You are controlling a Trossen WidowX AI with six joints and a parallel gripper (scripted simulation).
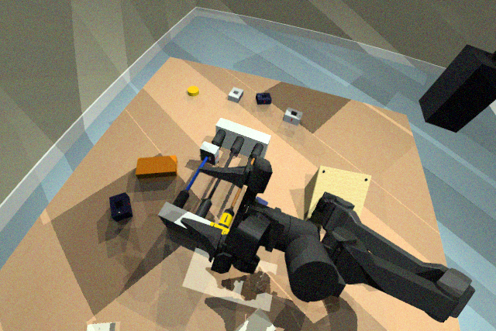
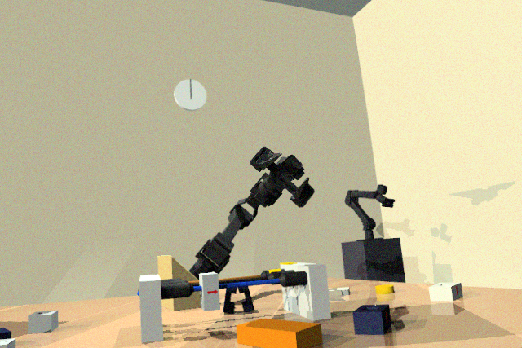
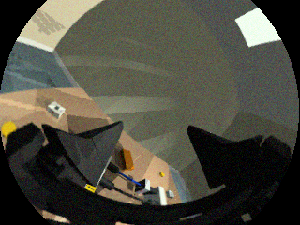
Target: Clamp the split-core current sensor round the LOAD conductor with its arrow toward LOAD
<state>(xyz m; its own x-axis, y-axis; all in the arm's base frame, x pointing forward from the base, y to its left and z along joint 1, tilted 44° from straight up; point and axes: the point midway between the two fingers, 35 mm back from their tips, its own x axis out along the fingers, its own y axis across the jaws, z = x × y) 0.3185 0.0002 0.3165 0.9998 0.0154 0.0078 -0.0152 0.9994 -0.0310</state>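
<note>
The open split-core sensor [image 2: 238, 298] is dark navy and stands on the table behind the conductors, jaws apart. In the top view only a sliver of it [image 1: 261, 201] shows beside my arm; its arrow cannot be made out. The LOAD conductor [image 1: 236, 199] [image 2: 240, 279] is brown, at the rack side nearest the sensor, and carries a yellow marker [image 1: 225, 218] [image 2: 275, 270] [image 3: 91, 188]. It is partly hidden by my arm in the top view. My gripper [image 1: 190, 194] [image 2: 294, 165] [image 3: 157, 127] is wide open and empty, high above the rack and touching nothing.
A white sensor [image 1: 209, 151] [image 2: 209, 291] sits around the blue conductor. Pale end blocks [image 1: 243, 130] [image 2: 151, 314] hold the conductors. An orange block [image 1: 156, 166] [image 2: 269, 331] [image 3: 127, 159] and a navy block [image 1: 120, 207] [image 2: 371, 319] lie beside the rack. A cream block [image 1: 342, 183] stands opposite.
</note>
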